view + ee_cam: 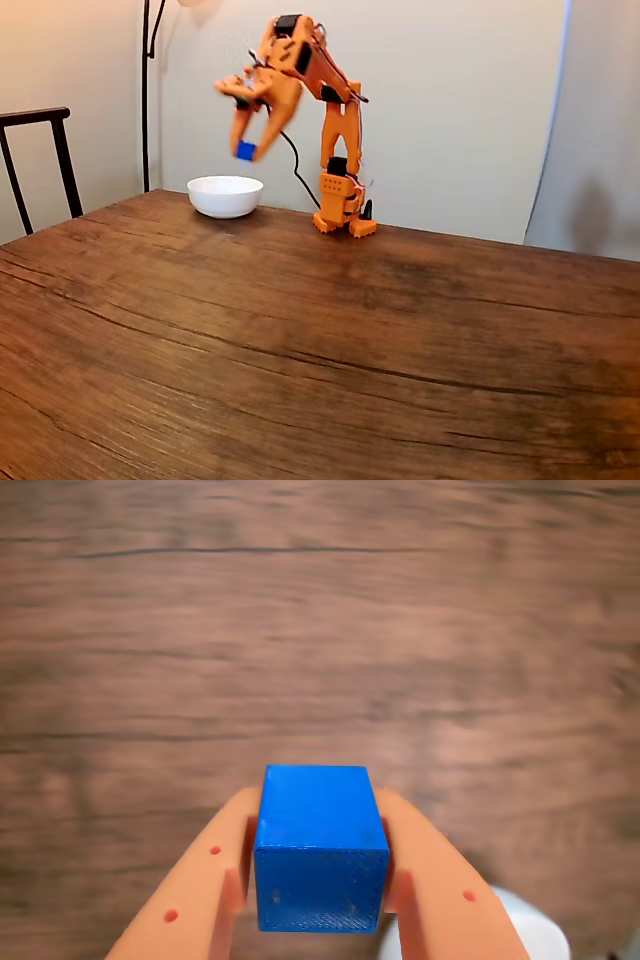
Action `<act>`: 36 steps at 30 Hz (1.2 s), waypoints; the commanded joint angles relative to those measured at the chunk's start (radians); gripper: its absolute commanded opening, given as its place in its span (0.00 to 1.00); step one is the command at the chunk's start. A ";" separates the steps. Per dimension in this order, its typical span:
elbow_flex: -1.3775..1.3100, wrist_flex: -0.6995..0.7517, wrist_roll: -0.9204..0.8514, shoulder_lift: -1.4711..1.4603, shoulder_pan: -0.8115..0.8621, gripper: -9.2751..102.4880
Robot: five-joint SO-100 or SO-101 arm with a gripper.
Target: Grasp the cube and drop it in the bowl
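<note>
Blue cube, plain faces, fine print lines on near face in wrist view. Sits pinched between orange fingers of gripper, one finger pressing each side. Fixed view: cube up in air, above and a bit right of white glossy bowl on wooden table.

Your arm: orange plastic thruout, black motors at joints, black cable trailing behind base. Gripper: two orange fingers, small red dots on ea.
</note>
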 commanded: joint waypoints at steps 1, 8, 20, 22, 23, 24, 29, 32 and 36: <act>0.052 0.058 0.058 0.097 0.083 0.08; 0.302 0.054 0.141 0.275 0.252 0.08; 0.663 0.054 0.267 0.666 0.495 0.08; 0.732 0.054 0.265 0.726 0.520 0.08; 0.765 0.052 0.265 0.756 0.537 0.08; 0.798 0.052 0.265 0.787 0.558 0.08; 0.931 0.006 0.305 0.914 0.736 0.08; 0.969 -0.049 0.328 0.939 0.819 0.08; 0.979 -0.121 0.337 0.913 0.877 0.08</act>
